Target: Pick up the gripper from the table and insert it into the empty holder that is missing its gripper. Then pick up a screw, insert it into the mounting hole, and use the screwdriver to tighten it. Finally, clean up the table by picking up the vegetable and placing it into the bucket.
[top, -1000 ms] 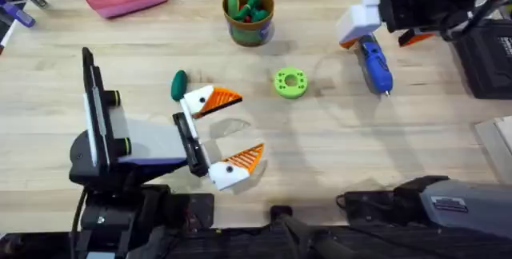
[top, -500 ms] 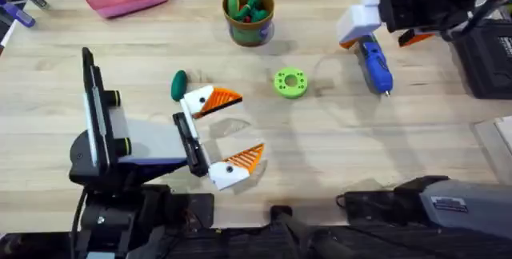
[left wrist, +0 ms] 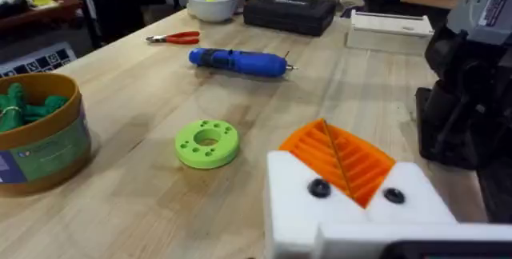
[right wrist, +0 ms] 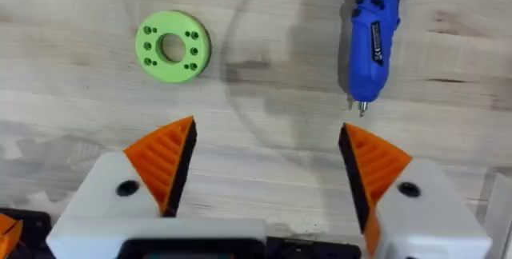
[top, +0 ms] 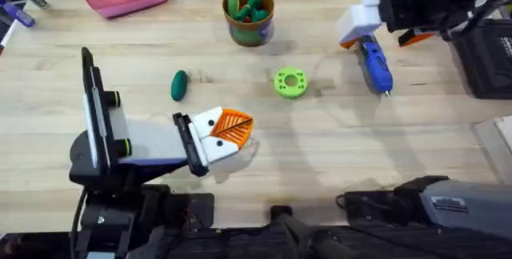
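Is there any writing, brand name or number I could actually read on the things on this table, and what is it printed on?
None can be read.
Screwdriver: a black label with pale print runs along its blue body, too blurred to read.
Bucket: a printed label on its side, too small to read.
Grey sticker on the right arm: lines of print, illegible.

I see my left gripper (top: 228, 131) low on the table (top: 336, 155), with the vegetable (top: 178, 85) just beyond it to its left. The ring (top: 290, 82) lies ahead to its right, the bucket (top: 249, 15) farther ahead. The screwdriver (top: 374, 63) lies beside my right gripper (right wrist: 264, 171).
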Robot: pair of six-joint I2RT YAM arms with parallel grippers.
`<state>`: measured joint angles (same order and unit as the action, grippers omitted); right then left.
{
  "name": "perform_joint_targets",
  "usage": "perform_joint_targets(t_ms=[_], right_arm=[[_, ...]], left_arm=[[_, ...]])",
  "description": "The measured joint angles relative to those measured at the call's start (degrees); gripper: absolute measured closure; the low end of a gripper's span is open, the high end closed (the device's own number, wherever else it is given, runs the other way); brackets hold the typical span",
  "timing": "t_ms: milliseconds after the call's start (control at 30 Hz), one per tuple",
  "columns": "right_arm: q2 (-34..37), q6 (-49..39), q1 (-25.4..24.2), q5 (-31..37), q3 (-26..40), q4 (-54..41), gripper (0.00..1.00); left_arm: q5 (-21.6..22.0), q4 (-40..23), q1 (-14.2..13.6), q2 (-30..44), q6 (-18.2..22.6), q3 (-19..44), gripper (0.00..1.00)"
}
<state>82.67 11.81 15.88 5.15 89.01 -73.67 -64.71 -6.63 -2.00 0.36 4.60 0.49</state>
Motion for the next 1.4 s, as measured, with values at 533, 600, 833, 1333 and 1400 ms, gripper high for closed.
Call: perform_joint_targets(t_ms=[533, 600, 833, 1333, 1400], right_arm=[[1.12, -0.75, -3.21, -0.02, 0.0, 0.43, 0.007], [2.69, -1.81, -5.48, -0.01, 0.0, 1.61, 0.007], [7.59, -8.62, -13.07, -0.13, 0.0, 8.6, 0.008], [16.47, -18.69, -18.06, -1.25, 0.0, 12.24, 0.009], [18.36, -18.95, -18.06, -1.39, 0.0, 13.5, 0.008]], left_arm=[[0.0, 0.0, 0.0, 0.0, 0.08, 0.0, 0.98], [0.0, 0.0, 0.0, 0.0, 0.08, -0.01, 0.98], [0.0, 0.0, 0.0, 0.0, 0.08, 0.0, 0.98], [0.0, 0.0, 0.0, 0.0, 0.08, 0.0, 0.98], [0.0, 0.0, 0.0, 0.0, 0.08, 0.0, 0.98]])
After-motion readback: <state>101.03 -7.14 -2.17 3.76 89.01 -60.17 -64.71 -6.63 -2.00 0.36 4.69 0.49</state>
